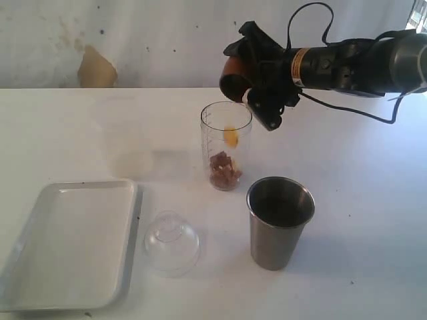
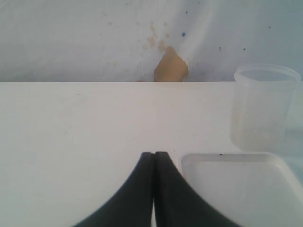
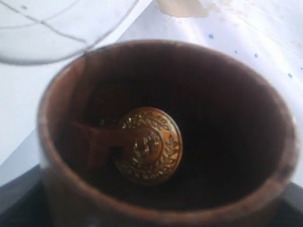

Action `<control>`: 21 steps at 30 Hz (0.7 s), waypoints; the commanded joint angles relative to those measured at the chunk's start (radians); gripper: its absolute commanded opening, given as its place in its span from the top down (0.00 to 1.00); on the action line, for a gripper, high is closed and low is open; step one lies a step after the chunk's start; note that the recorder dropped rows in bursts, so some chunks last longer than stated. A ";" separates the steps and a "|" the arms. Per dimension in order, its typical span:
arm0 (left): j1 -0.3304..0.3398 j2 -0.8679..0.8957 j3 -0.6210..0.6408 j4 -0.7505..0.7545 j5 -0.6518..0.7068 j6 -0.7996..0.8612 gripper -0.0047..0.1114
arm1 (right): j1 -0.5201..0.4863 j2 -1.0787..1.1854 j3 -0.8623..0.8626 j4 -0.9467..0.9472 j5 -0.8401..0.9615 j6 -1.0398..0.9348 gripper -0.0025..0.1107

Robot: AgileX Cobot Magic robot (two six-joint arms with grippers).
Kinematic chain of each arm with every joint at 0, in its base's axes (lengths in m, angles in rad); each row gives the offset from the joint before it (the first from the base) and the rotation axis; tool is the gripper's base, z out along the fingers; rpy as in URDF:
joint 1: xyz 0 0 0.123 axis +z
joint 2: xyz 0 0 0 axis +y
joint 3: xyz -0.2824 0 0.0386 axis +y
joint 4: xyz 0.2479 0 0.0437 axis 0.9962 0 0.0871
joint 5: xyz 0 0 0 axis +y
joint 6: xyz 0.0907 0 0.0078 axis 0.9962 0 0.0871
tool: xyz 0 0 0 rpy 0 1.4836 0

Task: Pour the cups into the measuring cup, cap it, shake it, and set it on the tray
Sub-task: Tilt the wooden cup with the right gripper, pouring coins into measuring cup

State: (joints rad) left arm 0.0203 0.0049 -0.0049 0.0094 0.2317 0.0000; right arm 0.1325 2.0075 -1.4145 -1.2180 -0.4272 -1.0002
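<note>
My right gripper [image 1: 259,85] is shut on the brown wooden cup [image 1: 233,76] and holds it tipped over the mouth of the clear measuring cup [image 1: 225,127]. A yellow piece [image 1: 231,137] is inside the cylinder above a heap of brown pieces [image 1: 224,171]. In the right wrist view the wooden cup [image 3: 57,156] still holds a gold embossed button [image 3: 149,144] and a brown bit. The steel tumbler [image 1: 279,223] stands upright in front of the cylinder. The white tray [image 1: 73,240] lies at the front left. My left gripper [image 2: 154,153] is shut on nothing, high above the table beside the tray's corner [image 2: 236,189].
A clear dome lid [image 1: 171,243] rests on the table between the tray and the tumbler. A faint translucent tub [image 2: 265,106] stands behind the tray. A white wall with a tan patch [image 1: 97,69] closes the back of the table.
</note>
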 commanded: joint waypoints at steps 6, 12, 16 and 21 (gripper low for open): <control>-0.004 -0.005 0.005 0.001 0.002 0.000 0.96 | 0.009 -0.018 -0.008 0.010 0.008 -0.077 0.98; -0.004 -0.005 0.005 0.001 0.002 0.000 0.96 | 0.011 -0.032 -0.008 0.010 0.013 -0.102 0.98; -0.004 -0.005 0.005 0.001 0.002 0.000 0.96 | 0.018 -0.050 -0.008 0.010 0.015 -0.124 0.98; -0.004 -0.005 0.005 0.001 0.002 0.000 0.96 | 0.029 -0.063 -0.008 0.010 0.012 -0.124 0.98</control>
State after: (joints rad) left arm 0.0203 0.0049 -0.0049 0.0094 0.2317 0.0000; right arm 0.1525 1.9629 -1.4145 -1.2161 -0.4072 -1.1135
